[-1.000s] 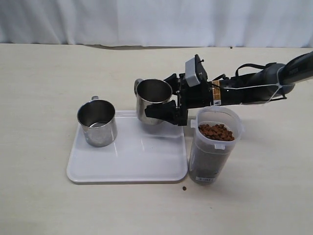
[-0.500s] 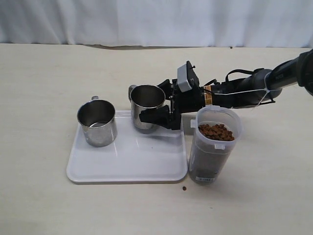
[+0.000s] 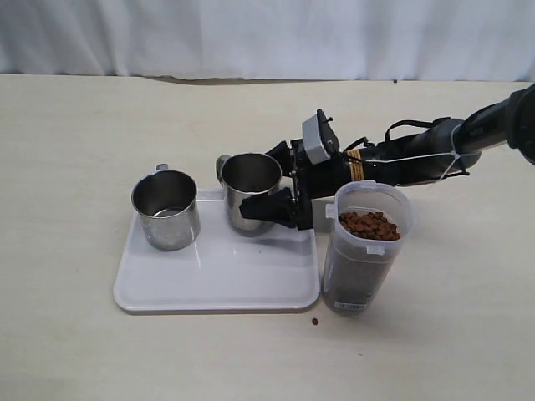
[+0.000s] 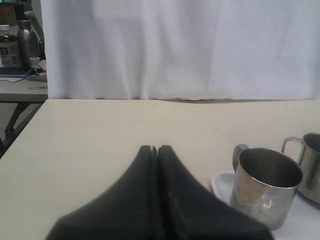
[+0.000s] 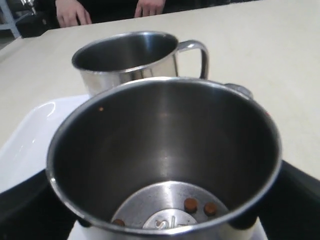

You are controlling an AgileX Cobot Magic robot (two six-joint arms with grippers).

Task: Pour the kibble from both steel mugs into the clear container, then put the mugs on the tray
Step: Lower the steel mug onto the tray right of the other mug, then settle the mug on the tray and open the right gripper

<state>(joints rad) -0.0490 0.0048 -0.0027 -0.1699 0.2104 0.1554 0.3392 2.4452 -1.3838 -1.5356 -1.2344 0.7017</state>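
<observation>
The right pincer [image 3: 266, 190] stood wide around the body of one steel mug [image 3: 251, 200], one finger [image 5: 20, 202] on each side of the wall, holding it upright at the back right of the tray [image 3: 217, 280]; whether its base touched the tray or hung just above it could not be told. The other mug [image 3: 165, 209] stood on the tray's left part, empty as far as could be seen. The clear container [image 3: 366, 251] stood on the desk [image 3: 84, 134] just beside the tray's right edge, with kibble [image 3: 370, 224] filling it nearly to the rim. A few pellets [image 5: 190, 204] lay in the bottom of the held mug, and a stray pellet [image 3: 315, 321] lay on the desk. The left pincer [image 4: 157, 149] was closed on nothing, well apart from the work. The mug looked light, stiff and slippery on its polished wall, so a grip across the body below the rim, clear of the handle [image 3: 222, 163], seemed soundest.
</observation>
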